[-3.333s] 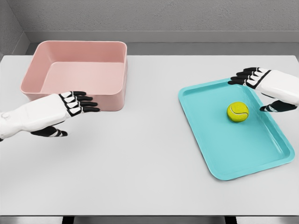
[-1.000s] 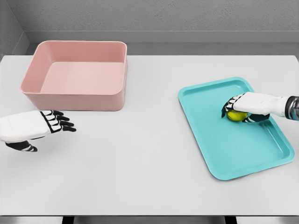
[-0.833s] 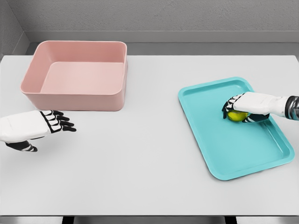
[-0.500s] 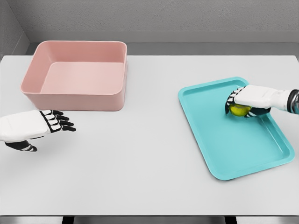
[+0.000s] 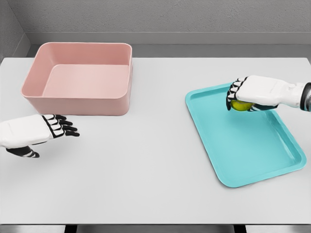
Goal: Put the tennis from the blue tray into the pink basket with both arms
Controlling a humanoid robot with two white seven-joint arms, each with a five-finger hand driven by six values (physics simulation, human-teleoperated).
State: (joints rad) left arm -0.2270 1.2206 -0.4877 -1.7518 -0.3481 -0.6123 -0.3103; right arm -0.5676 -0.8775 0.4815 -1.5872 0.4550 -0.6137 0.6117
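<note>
My left hand [image 5: 34, 133] sits low over the white table [image 5: 146, 145] at the far left, forearm coming in from the left edge, palm turned down. Its black fingers [image 5: 64, 127] point right, slightly spread and relaxed, with nothing between them; the thumb hangs underneath, apart from the rest.

Just beyond it, toward the back left of the table, stands the pink basket [image 5: 77, 109], upright, with only its bare floor showing inside. My left hand is near its front wall but not touching it.

Across a wide stretch of table lies the blue tray [image 5: 243, 155], flat and turned at an angle, its long side running toward the front right.

My right hand [image 5: 252, 93] reaches in from the right edge, forearm nearly level, knuckles up, over the tray's back end. Its fingers [image 5: 234, 90] are curled down and closed around the tennis ball [image 5: 239, 105], whose yellow-green underside peeks out below the palm. The ball appears lifted off the tray floor, held above the tray's rear portion.
</note>
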